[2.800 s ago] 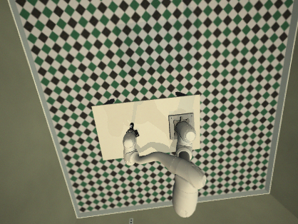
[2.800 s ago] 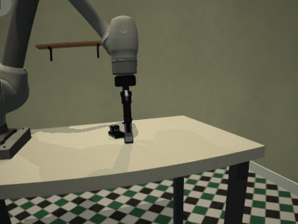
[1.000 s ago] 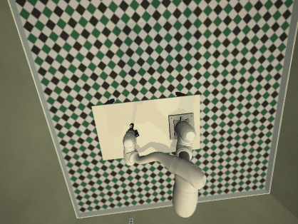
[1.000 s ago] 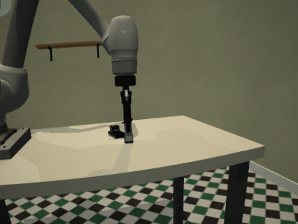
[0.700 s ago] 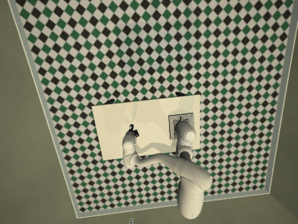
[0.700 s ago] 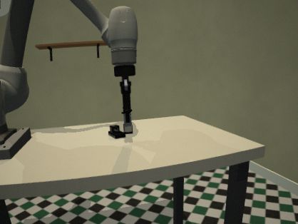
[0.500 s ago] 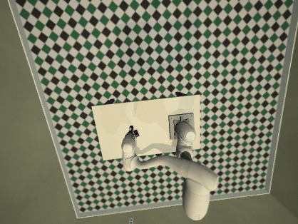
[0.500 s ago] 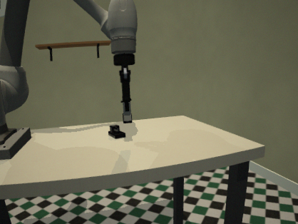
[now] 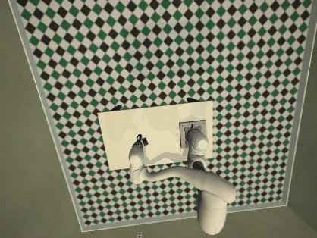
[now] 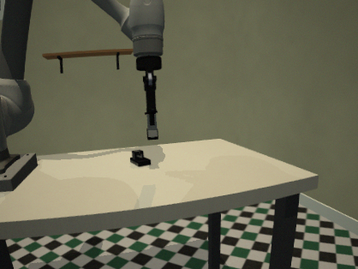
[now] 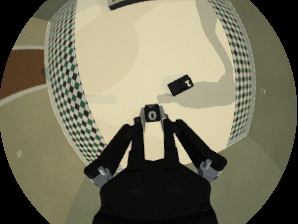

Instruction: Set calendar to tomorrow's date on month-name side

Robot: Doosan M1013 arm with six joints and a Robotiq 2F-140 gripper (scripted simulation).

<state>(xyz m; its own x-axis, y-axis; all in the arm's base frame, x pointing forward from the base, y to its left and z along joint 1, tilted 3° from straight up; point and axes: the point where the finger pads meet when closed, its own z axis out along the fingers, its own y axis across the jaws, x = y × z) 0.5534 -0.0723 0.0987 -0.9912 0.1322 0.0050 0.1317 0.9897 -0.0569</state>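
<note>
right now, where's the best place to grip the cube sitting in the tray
Take the cube by two opposite upright faces, from straight above, probably: it stands low in the shallow tray, top free. The gripper is shut on the other cube, so not yet.

— What can't you make out from your end?

— I can read the face of the cube (image 11: 152,113) pinched between my gripper (image 11: 152,111) fingertips; in the wrist view it is a tiny dark square with a white 0. In the exterior view I only see its edge.

— And the tray?

— The calendar tray (image 10: 140,158) is a small dark lump on the table (image 10: 240,171). I can't tell the month's name, but the other cube sits in it. From the top, most of it shows beside my gripper, and the exterior frame cuts the arm off at the top.
</note>
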